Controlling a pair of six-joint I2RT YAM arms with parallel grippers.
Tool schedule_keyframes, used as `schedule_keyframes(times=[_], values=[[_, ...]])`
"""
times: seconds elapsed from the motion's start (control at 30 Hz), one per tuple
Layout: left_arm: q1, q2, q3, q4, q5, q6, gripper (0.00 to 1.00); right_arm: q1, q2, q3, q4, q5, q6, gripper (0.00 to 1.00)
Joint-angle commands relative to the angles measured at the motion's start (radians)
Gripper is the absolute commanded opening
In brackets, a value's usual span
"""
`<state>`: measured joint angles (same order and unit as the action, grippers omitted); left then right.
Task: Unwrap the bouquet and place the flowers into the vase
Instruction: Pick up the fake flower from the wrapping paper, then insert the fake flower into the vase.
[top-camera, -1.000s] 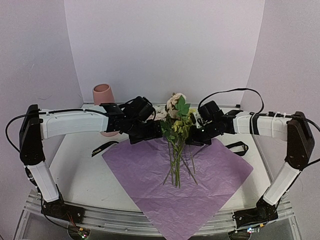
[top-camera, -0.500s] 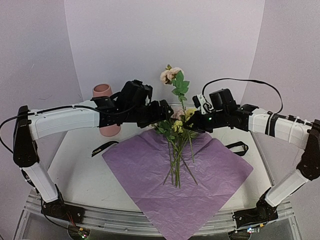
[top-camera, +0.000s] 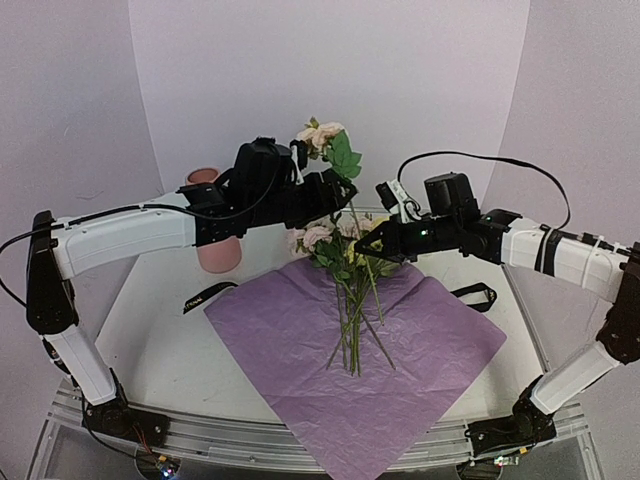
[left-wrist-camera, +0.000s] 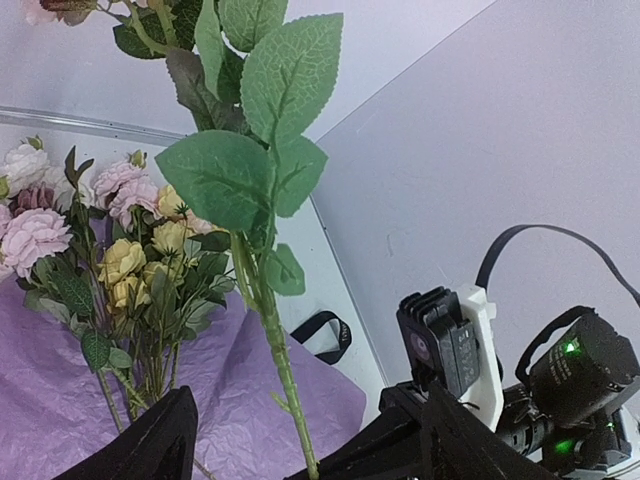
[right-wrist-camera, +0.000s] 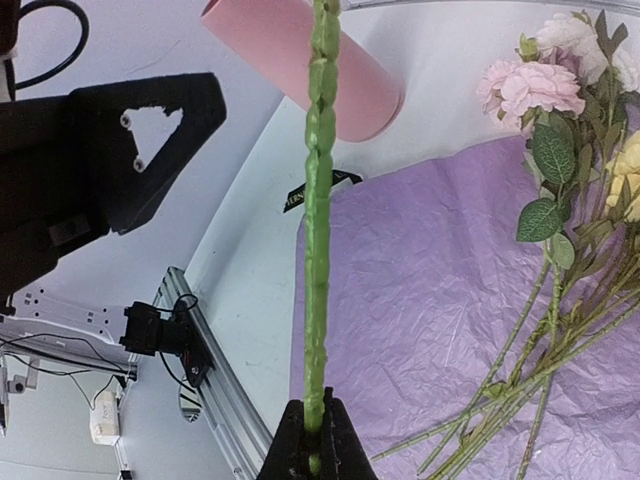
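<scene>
My right gripper (top-camera: 368, 243) (right-wrist-camera: 315, 432) is shut on the middle of one long green stem (right-wrist-camera: 317, 200) and holds it upright above the paper. Its pink bloom (top-camera: 318, 134) and leaves (left-wrist-camera: 255, 130) stand high at the top. My left gripper (top-camera: 335, 190) (left-wrist-camera: 290, 430) is open, its jaws wide on either side of that stem, not touching it. The other flowers (top-camera: 350, 290) (right-wrist-camera: 560, 210) lie in a bunch on the spread lilac paper sheet (top-camera: 300, 340). The pink vase (top-camera: 212, 240) (right-wrist-camera: 310, 70) stands at the back left, partly hidden by my left arm.
A black ribbon (top-camera: 208, 296) lies on the table left of the paper. A second black loop (top-camera: 478, 295) (left-wrist-camera: 325, 335) lies at the paper's right corner. White walls close in behind and on both sides. A metal rail (top-camera: 300, 440) runs along the near edge.
My right gripper has lifted the single stem up out of the bunch. My left gripper has risen with it, and its jaws have narrowed a little around the stem.
</scene>
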<state>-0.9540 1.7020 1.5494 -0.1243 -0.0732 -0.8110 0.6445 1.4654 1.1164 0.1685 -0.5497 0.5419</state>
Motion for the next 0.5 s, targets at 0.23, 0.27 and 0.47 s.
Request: schedule_keyframes(times=[0.23,0.27,0.47], values=[[0.064,-0.026,0.001,0.064,0.043,-0.052,0.73,0.001,-0.023,-0.002,0.059,-0.134,-0.042,0.0],[0.067,-0.025,0.001,0.068,0.047,-0.052,0.73,0.002,-0.019,0.0,0.057,-0.14,-0.041,0.0],[0.078,-0.02,0.004,0.078,0.07,-0.048,0.7,0.01,-0.009,0.011,0.055,-0.164,-0.04,0.0]])
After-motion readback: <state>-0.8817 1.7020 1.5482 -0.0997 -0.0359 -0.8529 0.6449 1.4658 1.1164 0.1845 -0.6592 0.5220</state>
